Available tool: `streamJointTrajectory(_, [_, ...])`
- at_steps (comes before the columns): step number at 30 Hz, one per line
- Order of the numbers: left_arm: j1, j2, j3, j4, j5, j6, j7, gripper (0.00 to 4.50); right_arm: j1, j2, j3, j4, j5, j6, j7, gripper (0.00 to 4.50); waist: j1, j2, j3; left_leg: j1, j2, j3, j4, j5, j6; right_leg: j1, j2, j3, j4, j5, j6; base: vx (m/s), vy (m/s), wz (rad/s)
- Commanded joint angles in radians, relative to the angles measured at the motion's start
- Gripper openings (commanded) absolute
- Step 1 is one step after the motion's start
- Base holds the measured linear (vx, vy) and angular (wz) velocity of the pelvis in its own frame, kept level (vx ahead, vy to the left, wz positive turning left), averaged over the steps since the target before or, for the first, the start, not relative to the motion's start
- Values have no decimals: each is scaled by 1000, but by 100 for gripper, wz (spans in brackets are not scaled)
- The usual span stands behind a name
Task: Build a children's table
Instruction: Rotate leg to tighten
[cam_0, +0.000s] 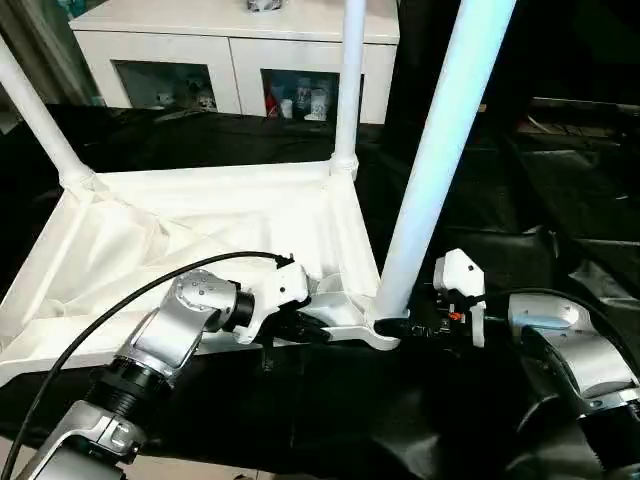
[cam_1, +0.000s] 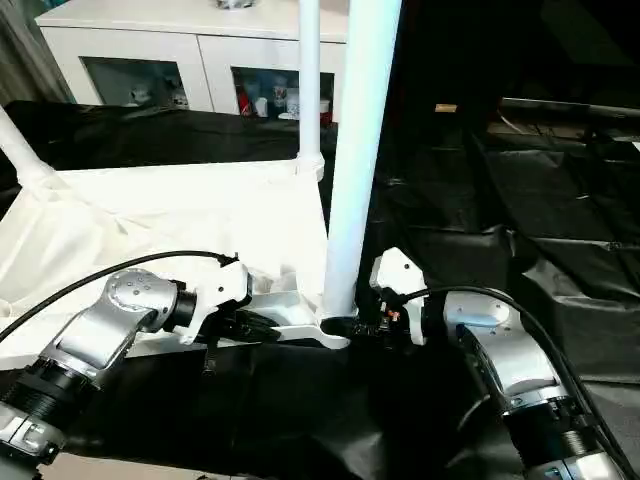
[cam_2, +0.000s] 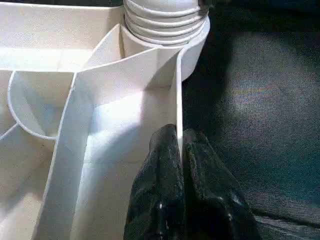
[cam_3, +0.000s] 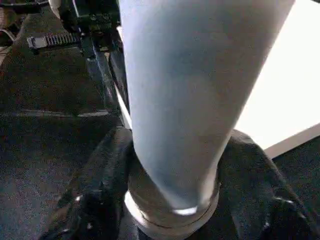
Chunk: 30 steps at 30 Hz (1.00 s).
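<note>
Black cloth (cam_0: 520, 200); L fingers (cam_2: 182, 185) pinching tabletop (cam_0: 200, 230) rim, R fingers (cam_3: 260, 185) round leg (cam_0: 440, 150).

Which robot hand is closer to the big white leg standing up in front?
Right. The right gripper has its jaws around the base of the near leg. The left gripper pinches the tabletop rim beside that leg's socket.

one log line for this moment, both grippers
left gripper: shut on tabletop rim | right gripper: around near-corner leg base | legs up: three
</note>
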Motion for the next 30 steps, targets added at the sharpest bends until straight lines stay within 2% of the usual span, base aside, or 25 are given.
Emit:
streamJointTrajectory(1, [-4, -11, 3, -41, -42, -5, -20, 0, 7, -8, 6, 4, -13, 14, 3, 230, 3, -13, -56, 6, 33, -4, -55, -140, 95, 58, -46, 34, -58, -69, -271, 0, 0, 0])
streamJointTrajectory(9, [-4, -10, 5, -34, -38, -7, -15, 0, 6, -3, 10, 12, -30, 4, -20, 209, 1, -14, -55, 5, 32, -4, -53, -144, 92, 58, -45, 34, -57, -71, -270, 0, 0, 0])
streamJointTrajectory(10, [-4, -10, 5, -33, -38, -7, -14, 0, 2, 4, -1, 16, -15, 23, -25, 263, 1, -14, -55, 5, 31, -4, -54, -147, 92, 58, -45, 34, -58, -77, -269, 0, 0, 0])
streamJointTrajectory(15, [-6, -12, 8, -28, -36, -12, -7, 0, 5, -4, 0, -1, 21, 73, 8, 294, 1, -13, -54, 5, 32, -6, -54, -162, 82, 57, -45, 34, -59, -102, -264, 0, 0, 0])
streamJointTrajectory(18, [-8, -14, 8, -26, -36, -11, -7, 0, 8, -5, 9, 4, -10, 45, -16, 326, 1, -13, -53, 5, 33, -6, -55, -165, 75, 55, -45, 34, -60, -114, -260, 0, 0, 0])
streamJointTrajectory(22, [-9, -14, 8, -24, -36, -11, -5, 0, 7, -8, 21, 18, -46, 6, -33, 326, 0, -13, -52, 5, 31, -6, -54, -169, 70, 56, -45, 34, -60, -123, -256, 0, 0, 0])
streamJointTrajectory(27, [-11, -14, 8, -22, -35, -12, -4, 0, 3, -3, 13, 16, -33, 25, -31, 326, 0, -13, -52, 5, 31, -6, -54, -168, 75, 56, -45, 35, -60, -120, -255, 0, 0, 0])
streamJointTrajectory(30, [-11, -13, 8, -21, -35, -11, -5, 0, 1, 2, 10, 16, -27, 33, -30, 292, 1, -13, -53, 5, 31, -6, -53, -163, 77, 56, -45, 35, -59, -110, -259, 0, 0, 0])
